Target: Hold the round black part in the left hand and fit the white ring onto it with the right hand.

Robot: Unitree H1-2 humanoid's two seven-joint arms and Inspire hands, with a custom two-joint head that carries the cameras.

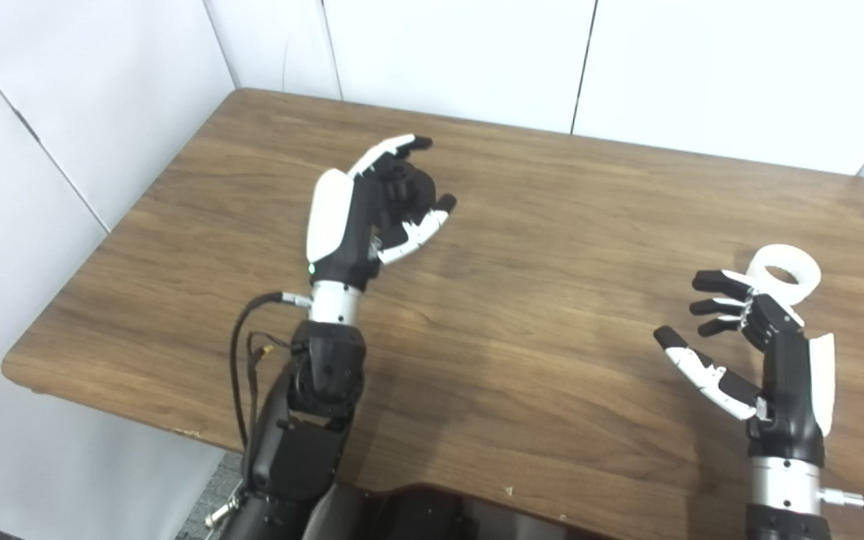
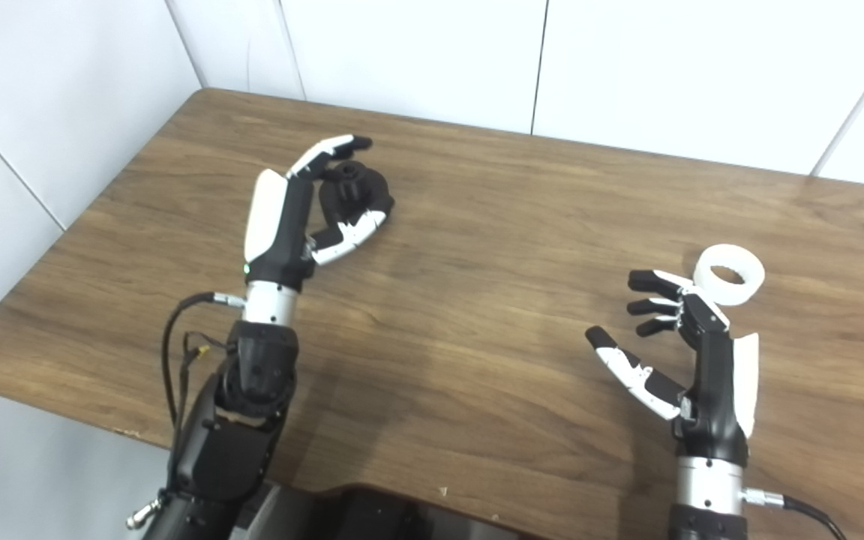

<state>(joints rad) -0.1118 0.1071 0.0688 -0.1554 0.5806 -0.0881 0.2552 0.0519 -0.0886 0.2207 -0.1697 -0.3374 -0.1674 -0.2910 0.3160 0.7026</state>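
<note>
Toward the upper left of the frame, my left hand (image 2: 304, 210) is curled above the round black part (image 2: 353, 191), one finger arched over its top and the thumb near its lower edge. The part rests on the desk (image 2: 477, 247), not held, with the raised hub turned upward. I judge that is the face the ring must meet, so the hold should leave it uncovered.

At the lower right, my right hand (image 2: 679, 345) is empty, fingers spread and thumb swung wide, palm turned toward frame left. The white ring (image 2: 730, 274) lies flat on the desk just behind my fingertips, toward the upper right of that hand, its hole facing up. It looks close to my fingers, though contact is unclear from either view.

The two hands sit well apart, with bare wood between them. By my reckoning the black part is not held and the ring has not yet been picked up. My open hand is turned away from the ring, so I would need to rotate toward it before pinching its wall.
</note>
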